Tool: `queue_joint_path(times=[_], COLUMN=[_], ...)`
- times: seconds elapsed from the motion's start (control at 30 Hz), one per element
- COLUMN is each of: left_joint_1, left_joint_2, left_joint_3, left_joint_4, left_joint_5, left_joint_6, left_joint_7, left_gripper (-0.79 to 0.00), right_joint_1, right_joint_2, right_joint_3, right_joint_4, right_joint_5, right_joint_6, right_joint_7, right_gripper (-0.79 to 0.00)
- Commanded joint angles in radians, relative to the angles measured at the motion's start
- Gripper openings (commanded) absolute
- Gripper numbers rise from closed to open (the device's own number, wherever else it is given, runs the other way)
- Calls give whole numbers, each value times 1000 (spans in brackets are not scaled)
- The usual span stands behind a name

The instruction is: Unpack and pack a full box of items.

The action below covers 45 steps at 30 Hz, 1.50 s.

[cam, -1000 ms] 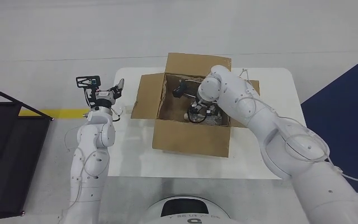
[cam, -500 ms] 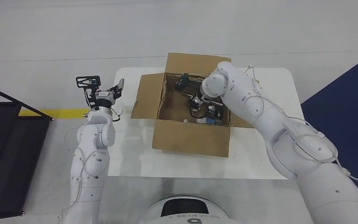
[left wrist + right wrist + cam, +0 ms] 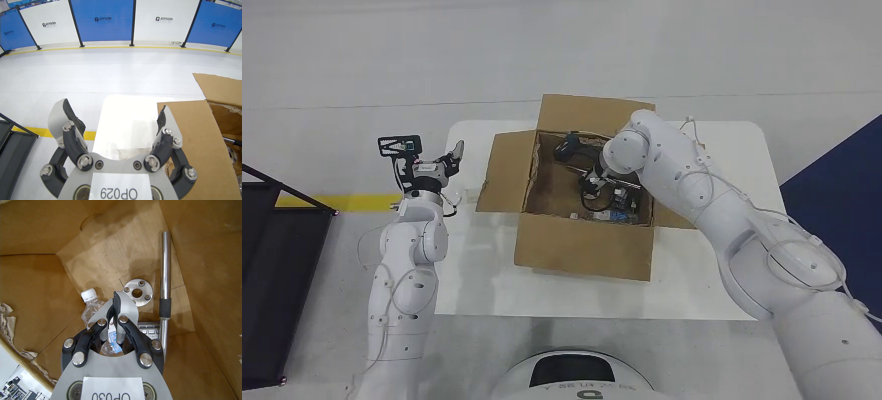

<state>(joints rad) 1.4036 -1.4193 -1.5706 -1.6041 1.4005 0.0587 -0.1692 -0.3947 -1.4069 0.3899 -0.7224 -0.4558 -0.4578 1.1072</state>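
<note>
1. Looking down at an open box (image 3: 582, 250) in the middle of the bench (image 3: 482, 285).
2. Inside it: a clear bottle (image 3: 88, 306) with a white cap, a round metal disc (image 3: 138, 293) just beside the cap, and a shiny rod (image 3: 164, 266) past the disc.
3. Above the bottle: the right gripper (image 3: 115, 299), fingers pressed together, nothing between them.
4. Since a second ago: shifted a little toward 12 o'clock inside the box, then kept still.
5. At 9 o'clock from the box: the left gripper (image 3: 115, 111), fingers wide, holding nothing, same spot as before.
6. Probably means no grab yet. Unpacking still to do, with more than three things in the box.
</note>
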Motion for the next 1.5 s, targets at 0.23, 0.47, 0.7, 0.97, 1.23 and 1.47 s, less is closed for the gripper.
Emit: queue_joint_path(times=[0.23, 0.47, 0.7, 0.97, 1.23, 1.47], left_joint_1=[0, 0, 0, 0, 0, 0], left_joint_2=[0, 0, 0, 0, 0, 0], left_joint_3=[0, 0, 0, 0, 0, 0], left_joint_4=[0, 0, 0, 0, 0, 0], left_joint_5=[0, 0, 0, 0, 0, 0], left_joint_6=[0, 0, 0, 0, 0, 0], left_joint_7=[0, 0, 0, 0, 0, 0], left_gripper=[0, 0, 0, 0, 0, 0], right_joint_1=[0, -30, -132, -237, -289, -245], right_joint_2=[0, 10, 89, 210, 254, 208], right_joint_3=[0, -5, 31, 198, 233, 141], right_joint_4=[0, -35, -226, -452, -539, -463], right_joint_5=[0, -41, -143, -138, -111, -166], right_joint_6=[0, 6, 4, -9, -4, 49], right_joint_7=[0, -23, -1, 83, 251, 253], right_gripper=[-785, 0, 0, 0, 0, 0])
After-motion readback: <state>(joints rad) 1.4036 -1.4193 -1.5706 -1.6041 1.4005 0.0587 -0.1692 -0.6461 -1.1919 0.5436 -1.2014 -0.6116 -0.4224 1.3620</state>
